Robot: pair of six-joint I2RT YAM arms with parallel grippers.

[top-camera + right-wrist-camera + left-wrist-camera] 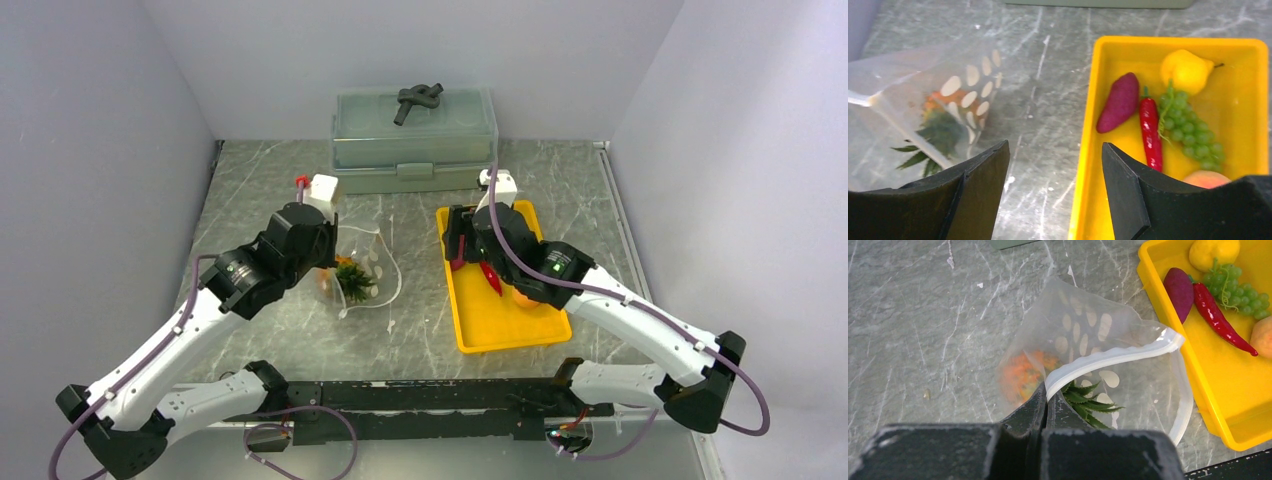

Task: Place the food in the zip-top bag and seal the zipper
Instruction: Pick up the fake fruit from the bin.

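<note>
The clear zip-top bag (372, 262) is held up by my left gripper with its mouth open; it also shows in the left wrist view (1088, 325) and the right wrist view (908, 100). The orange pineapple (1023, 375) lies inside it. My left gripper (1050, 392) is shut on the whitish zipper (1113, 359) strip at the mouth's end. My right gripper (1054, 150) is open and empty, above the left rim of the yellow tray (1083, 165). In the tray lie the eggplant (1119, 102), chili (1151, 132), grapes (1190, 127), lemon (1186, 70) and peach (1207, 179).
The grey-green lidded box (415, 140) stands at the back with a dark object (418, 100) on its lid. The yellow tray (500, 325) sits right of the bag. White walls close in the table on three sides.
</note>
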